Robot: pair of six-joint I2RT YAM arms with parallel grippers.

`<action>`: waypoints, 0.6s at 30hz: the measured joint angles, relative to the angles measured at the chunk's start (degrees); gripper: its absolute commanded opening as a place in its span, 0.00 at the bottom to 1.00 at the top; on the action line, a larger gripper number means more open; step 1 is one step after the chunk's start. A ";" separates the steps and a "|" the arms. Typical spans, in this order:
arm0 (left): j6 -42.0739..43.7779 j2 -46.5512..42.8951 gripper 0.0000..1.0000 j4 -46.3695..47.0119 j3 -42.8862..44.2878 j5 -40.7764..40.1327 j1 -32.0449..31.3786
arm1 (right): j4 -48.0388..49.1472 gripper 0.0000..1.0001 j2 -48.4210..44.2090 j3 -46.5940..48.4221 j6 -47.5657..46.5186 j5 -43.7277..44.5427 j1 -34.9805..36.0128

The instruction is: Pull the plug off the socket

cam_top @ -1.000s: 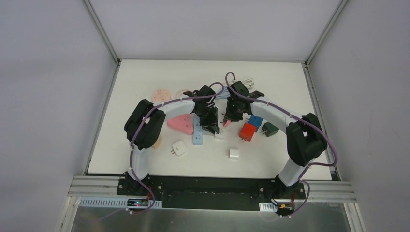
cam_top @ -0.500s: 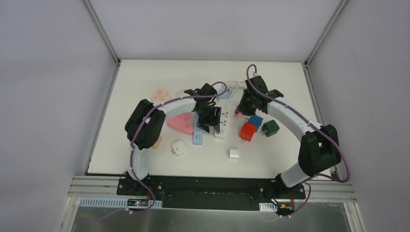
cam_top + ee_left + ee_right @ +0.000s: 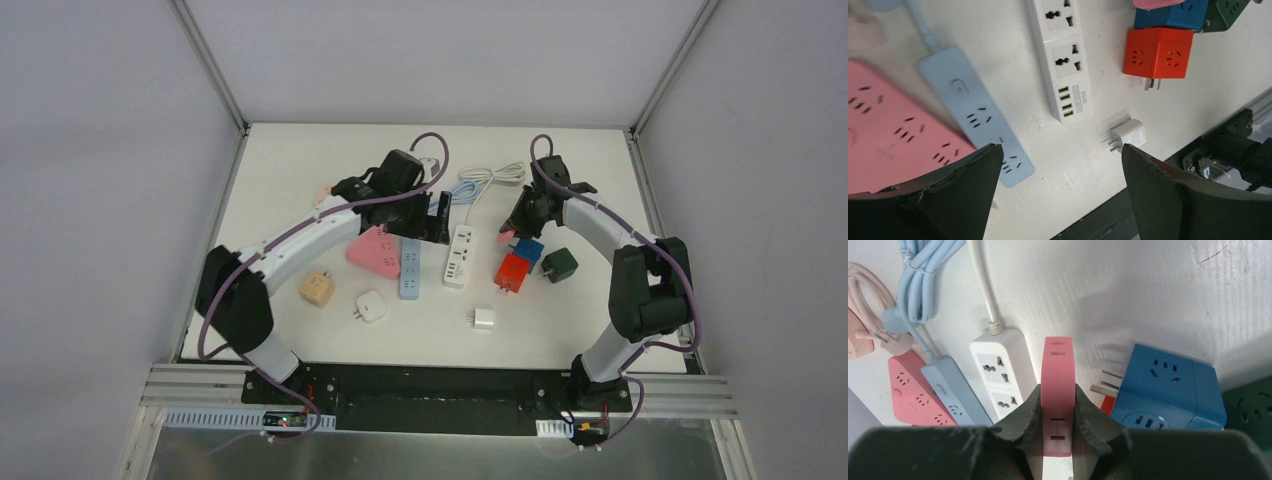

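Note:
The pink plug (image 3: 1057, 375) sits clamped between my right gripper's (image 3: 1057, 391) fingers, clear of the white socket strip (image 3: 998, 365). In the top view the right gripper (image 3: 512, 232) holds the pink plug (image 3: 505, 237) just left of the blue cube, to the right of the white socket strip (image 3: 459, 257). My left gripper (image 3: 432, 217) hangs above the table just left of the strip, jaws wide apart. In its wrist view the left gripper (image 3: 1059, 147) has nothing between its fingers, and the white socket strip (image 3: 1063, 55) lies below with bare sockets.
A light blue strip (image 3: 410, 270) and a pink triangular socket (image 3: 375, 255) lie left of the white strip. Red (image 3: 512, 272), blue (image 3: 528, 250) and green (image 3: 559, 265) cubes sit to its right. A white charger (image 3: 484, 319), white adapter (image 3: 371, 306) and beige cube (image 3: 316, 288) lie nearer.
The right gripper carried the pink plug off the white strip and to the right. The left gripper let go of the strip, opened wide and rose.

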 measured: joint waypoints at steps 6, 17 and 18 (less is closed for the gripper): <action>2.47 -14.95 0.94 1.27 -9.57 -12.66 0.07 | 1.77 0.38 3.41 0.02 -0.87 -2.12 -2.05; 2.82 -30.93 0.93 -0.76 -15.56 -29.79 2.71 | 5.88 0.53 8.31 0.50 -2.32 -4.68 -3.87; 2.78 -32.22 0.93 -0.94 -15.56 -30.93 2.80 | 6.01 0.54 8.52 0.55 -2.34 -4.72 -3.91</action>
